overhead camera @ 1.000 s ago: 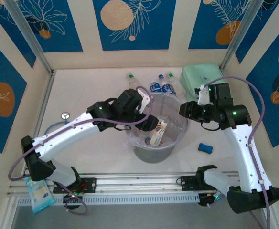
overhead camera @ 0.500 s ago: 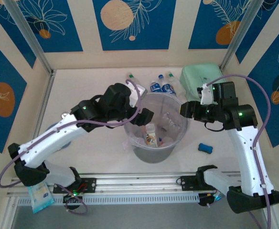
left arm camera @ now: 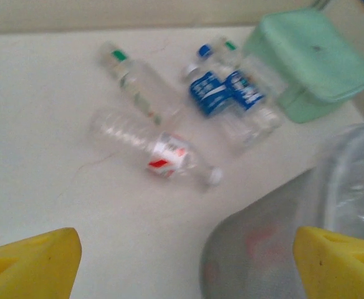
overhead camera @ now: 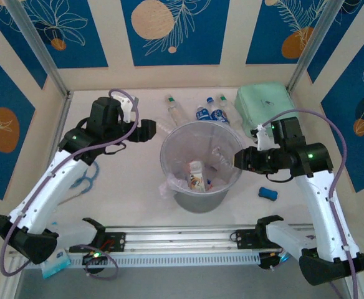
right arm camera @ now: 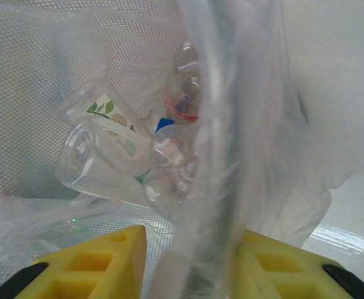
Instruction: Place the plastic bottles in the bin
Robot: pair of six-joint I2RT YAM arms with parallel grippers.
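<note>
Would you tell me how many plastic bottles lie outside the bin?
5, all behind the bin: a green-capped bottle, a red-labelled bottle beside it, and two blue-labelled bottles and another green-capped one next to the green case. Others may be hidden.

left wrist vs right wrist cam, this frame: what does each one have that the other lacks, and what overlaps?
Left wrist: lying on the table, a red-labelled bottle, two green-capped bottles and two blue-labelled bottles, beside the mint-green case; left gripper open. Right wrist: binned bottles seen through the liner; right gripper closing on the rim of the bin. Both: the bin and yellow fingertips.
</note>
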